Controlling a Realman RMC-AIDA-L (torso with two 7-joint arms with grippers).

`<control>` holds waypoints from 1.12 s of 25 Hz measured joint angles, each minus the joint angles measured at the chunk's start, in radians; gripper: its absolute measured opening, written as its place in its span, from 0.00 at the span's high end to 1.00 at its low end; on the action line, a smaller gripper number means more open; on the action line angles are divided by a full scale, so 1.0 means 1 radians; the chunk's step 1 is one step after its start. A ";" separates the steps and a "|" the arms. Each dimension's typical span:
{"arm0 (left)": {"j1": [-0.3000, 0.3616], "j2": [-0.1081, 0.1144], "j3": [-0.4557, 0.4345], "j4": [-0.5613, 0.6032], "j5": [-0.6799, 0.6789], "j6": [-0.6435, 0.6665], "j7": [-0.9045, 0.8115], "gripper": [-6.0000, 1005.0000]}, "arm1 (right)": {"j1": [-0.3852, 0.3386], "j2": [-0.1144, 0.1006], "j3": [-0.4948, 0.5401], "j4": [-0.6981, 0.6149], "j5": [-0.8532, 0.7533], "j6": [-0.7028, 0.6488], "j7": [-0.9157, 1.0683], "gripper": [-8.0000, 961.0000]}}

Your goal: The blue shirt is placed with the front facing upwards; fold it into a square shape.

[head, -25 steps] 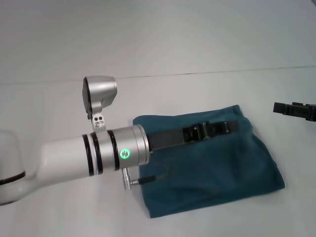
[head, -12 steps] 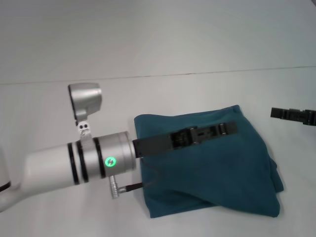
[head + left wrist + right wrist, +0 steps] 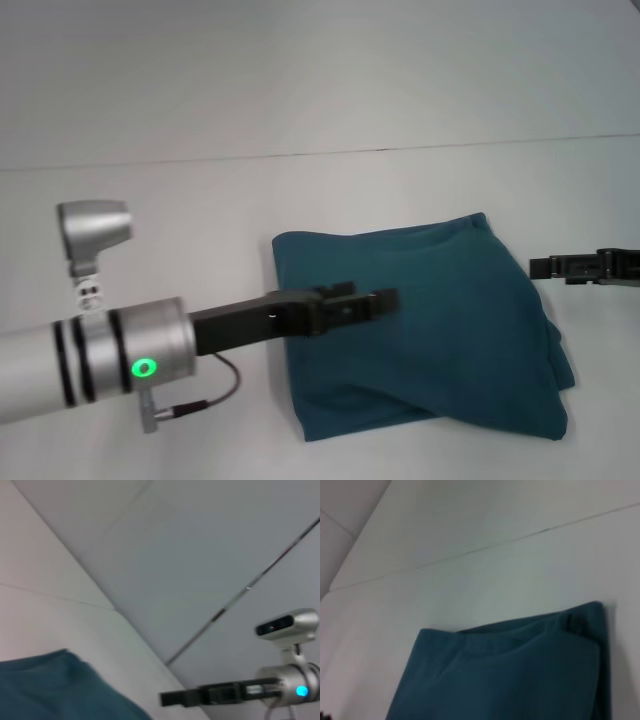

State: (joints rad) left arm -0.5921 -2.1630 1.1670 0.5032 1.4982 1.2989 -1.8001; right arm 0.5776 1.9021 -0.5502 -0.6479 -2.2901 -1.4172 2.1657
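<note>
The blue shirt (image 3: pixel 420 325) lies on the white table (image 3: pixel 300 110), already folded into a compact, nearly square bundle, so the task seems to be in its last step: letting go and checking the shape. The near right corner bulges and one layer sticks out a little there. In my judgement the next move should only tidy this corner, or the arms can pull away.

The left gripper (image 3: pixel 385 299) reaches from the left side, nearly level, above the shirt's left half. It seems to hold nothing, but the view is not good enough to be sure how far it is open or closed. The right gripper (image 3: pixel 545 267) hangs just beside the shirt's right edge, pointing toward it; I cannot tell how its fingers stand.
</note>
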 joint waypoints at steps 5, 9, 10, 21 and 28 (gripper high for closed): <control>0.032 0.000 -0.104 0.020 0.068 0.005 0.010 0.04 | 0.008 0.001 -0.009 -0.001 -0.006 -0.022 0.036 0.05; 0.039 0.000 -0.122 0.030 0.078 0.004 0.020 0.04 | 0.011 0.003 -0.006 0.001 -0.006 0.001 0.046 0.05; 0.039 0.000 -0.122 0.030 0.078 0.004 0.020 0.04 | 0.012 0.004 -0.007 0.001 -0.006 0.011 0.051 0.05; 0.033 0.000 -0.122 0.026 0.082 -0.028 0.024 0.04 | 0.060 0.007 -0.015 0.112 -0.007 0.183 0.082 0.05; 0.033 0.003 -0.131 0.033 0.118 -0.036 0.025 0.04 | 0.066 0.022 -0.021 0.169 -0.002 0.252 0.084 0.05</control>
State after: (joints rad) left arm -0.5594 -2.1604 1.0356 0.5362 1.6157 1.2626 -1.7754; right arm 0.6440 1.9245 -0.5715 -0.4791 -2.2919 -1.1655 2.2500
